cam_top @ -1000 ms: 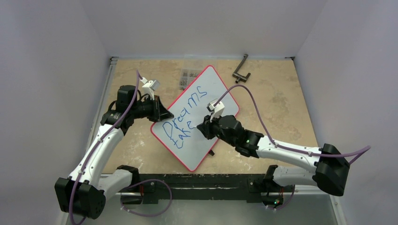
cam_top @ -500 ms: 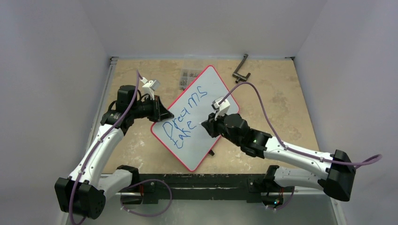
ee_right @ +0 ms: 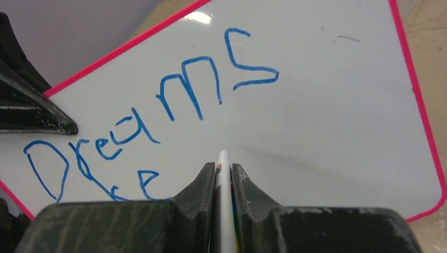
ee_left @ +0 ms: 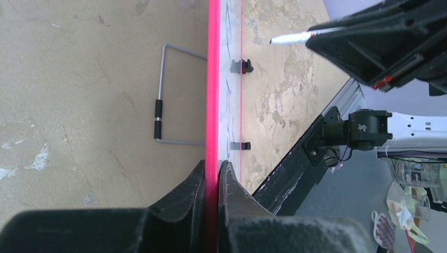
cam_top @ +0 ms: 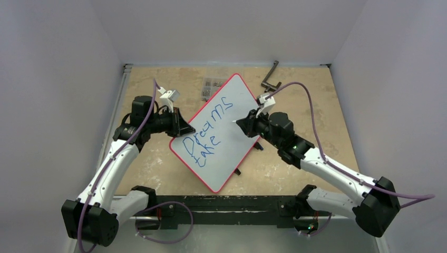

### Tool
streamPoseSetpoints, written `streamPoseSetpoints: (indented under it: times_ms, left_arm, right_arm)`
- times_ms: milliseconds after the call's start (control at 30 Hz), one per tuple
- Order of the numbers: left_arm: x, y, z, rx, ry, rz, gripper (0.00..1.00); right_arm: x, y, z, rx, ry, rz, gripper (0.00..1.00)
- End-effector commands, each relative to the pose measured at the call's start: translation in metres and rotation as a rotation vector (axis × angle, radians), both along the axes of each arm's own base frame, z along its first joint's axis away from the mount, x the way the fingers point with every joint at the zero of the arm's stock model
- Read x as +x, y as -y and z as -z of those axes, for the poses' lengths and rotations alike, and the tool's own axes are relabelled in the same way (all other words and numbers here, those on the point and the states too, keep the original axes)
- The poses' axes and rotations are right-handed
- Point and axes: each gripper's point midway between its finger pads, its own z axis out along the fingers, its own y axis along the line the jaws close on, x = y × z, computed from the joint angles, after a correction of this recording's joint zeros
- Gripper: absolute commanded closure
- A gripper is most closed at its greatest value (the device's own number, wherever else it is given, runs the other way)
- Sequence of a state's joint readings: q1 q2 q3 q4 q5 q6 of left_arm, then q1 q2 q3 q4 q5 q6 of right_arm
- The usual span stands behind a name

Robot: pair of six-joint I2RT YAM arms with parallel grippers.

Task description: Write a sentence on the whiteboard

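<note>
Top external: left pincer (cam_top: 185,129) clamped on the whiteboard (cam_top: 234,150) rim, board propped on the desk (cam_top: 158,163), "Dreams take" of the sentence (cam_top: 206,132) done. Right pincer (cam_top: 240,124) grips a marker (ee_right: 223,179) just off the surface, so I'd land after "take" with light, even pressure
</note>
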State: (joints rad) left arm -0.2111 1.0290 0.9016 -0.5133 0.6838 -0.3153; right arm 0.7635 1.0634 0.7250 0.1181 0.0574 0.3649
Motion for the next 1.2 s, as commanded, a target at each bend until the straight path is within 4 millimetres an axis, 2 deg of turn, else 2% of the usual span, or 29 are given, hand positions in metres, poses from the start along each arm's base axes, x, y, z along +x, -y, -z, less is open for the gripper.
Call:
streamPoseSetpoints:
  times_ms: [0,167,500,933,1167]
  left_arm:
    - [0.009,-0.013,0.013,0.117,0.078,-0.015,1.0]
    - [0.01,-0.013,0.014,0.118,0.073,-0.016,1.0]
    - [0.01,-0.014,0.015,0.123,0.069,-0.017,1.0]
    - [0.01,-0.014,0.016,0.124,0.068,-0.017,1.0]
    - [0.01,-0.014,0.016,0.125,0.069,-0.018,1.0]
  right_arm:
    - [0.011,0.008,-0.029,0.12,0.051,-0.017,1.0]
    - [0.019,0.011,-0.025,0.141,0.054,-0.02,1.0]
    - [0.032,-0.002,-0.03,0.167,0.065,-0.066,1.0]
    - [0.042,-0.02,-0.017,0.149,0.036,-0.117,1.0]
    - [0.042,-0.026,-0.002,0.144,-0.002,-0.147,1.0]
